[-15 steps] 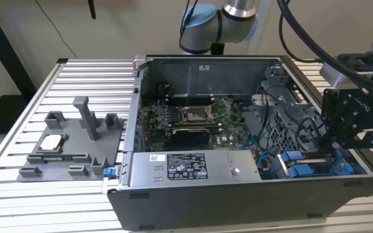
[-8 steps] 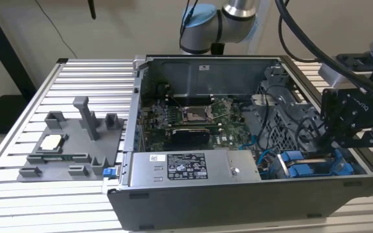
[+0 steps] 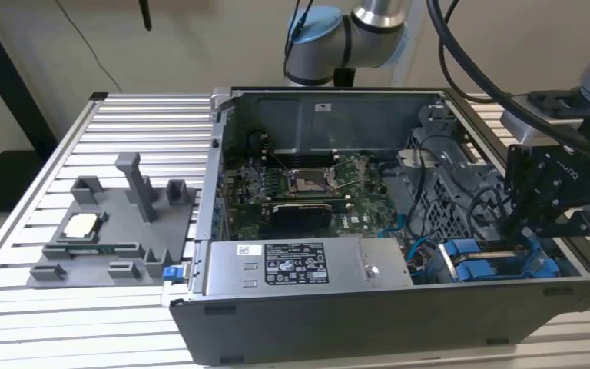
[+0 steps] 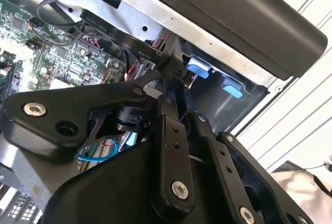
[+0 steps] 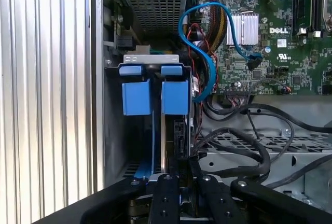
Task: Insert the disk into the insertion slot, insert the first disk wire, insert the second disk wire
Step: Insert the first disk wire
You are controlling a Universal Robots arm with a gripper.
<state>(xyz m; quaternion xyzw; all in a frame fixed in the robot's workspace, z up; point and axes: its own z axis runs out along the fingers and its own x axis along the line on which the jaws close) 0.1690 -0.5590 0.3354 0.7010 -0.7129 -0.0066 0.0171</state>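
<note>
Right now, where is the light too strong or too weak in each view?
Exterior view: soft, even light, with the insertion slot partly shaded. First wrist view: the table slats glare white and the insertion slot is dark inside. Second wrist view: the table slats are washed out.

An open grey metal computer case [image 3: 377,330] stands on the slatted silver metal counter [image 3: 28,330]. A grey plastic fixture tray [image 3: 120,231] lies on the counter just beside the case, on the exterior view's left. Inside the case, the grey power supply box with a printed label [image 3: 306,265] sits along the wall nearest the exterior camera, the green circuit board [image 3: 295,184] lies behind it, and the rectangular grey metal drive bay with blue plastic rails [image 3: 490,261] fills the case's near corner on the exterior view's right. The black end effector [image 3: 528,229] hangs over that corner of the case, just above the drive bay.
</note>
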